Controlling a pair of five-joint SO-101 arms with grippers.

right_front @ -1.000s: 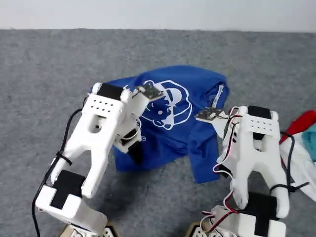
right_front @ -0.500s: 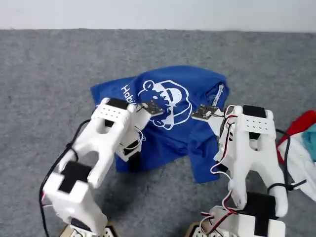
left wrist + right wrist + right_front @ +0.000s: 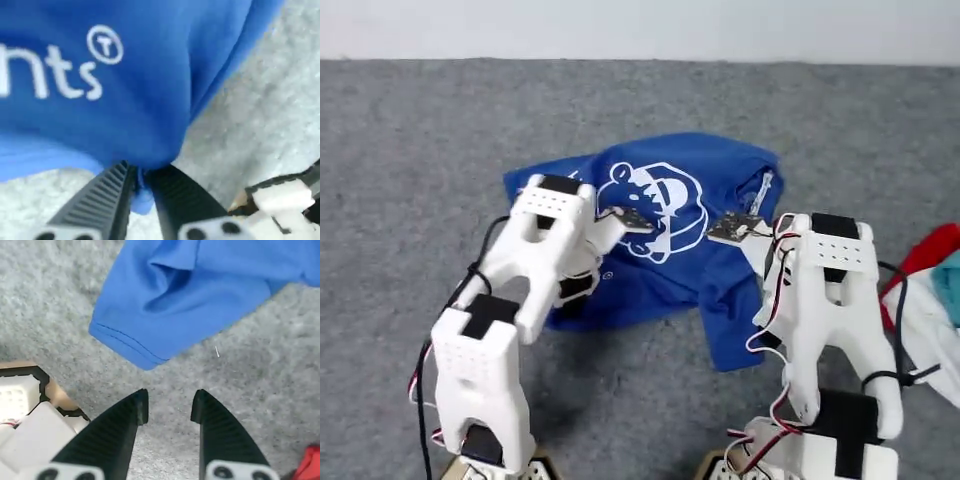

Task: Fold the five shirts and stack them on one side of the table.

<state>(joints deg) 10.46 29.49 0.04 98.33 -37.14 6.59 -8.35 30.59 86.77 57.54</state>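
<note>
While we can't call any shirt done, we judge the task early: nothing we see is folded and nothing is stacked.

- blue shirt: spread mid-desk, print up, rumpled, edges uneven. It is the one being worked.
- left claw: pinched shut on a small fold of the blue shirt at its near-left edge, just below the white lettering. Cloth bunches between the jaws.
- right claw: jaws moderately apart, holding nothing. It hangs over bare desk, just near of the shirt's near-right flap, not touching it.
- far right edge of the desk: a loose heap, well apart from the blue shirt. We take it for the waiting shirts: red shirt, teal shirt, white shirt. They overlap and are cut off by the frame, so we can't tell how many are there; a fifth we cannot confirm.

Containers: we make out no bin, tray or basket. Both the blue shirt and the heap lie straight on the grey desk surface.

Left to do, as we read it: complete the blue shirt's fold with the flap brought in, park it at one side, then fold every shirt in the heap and stack them on it.
</note>
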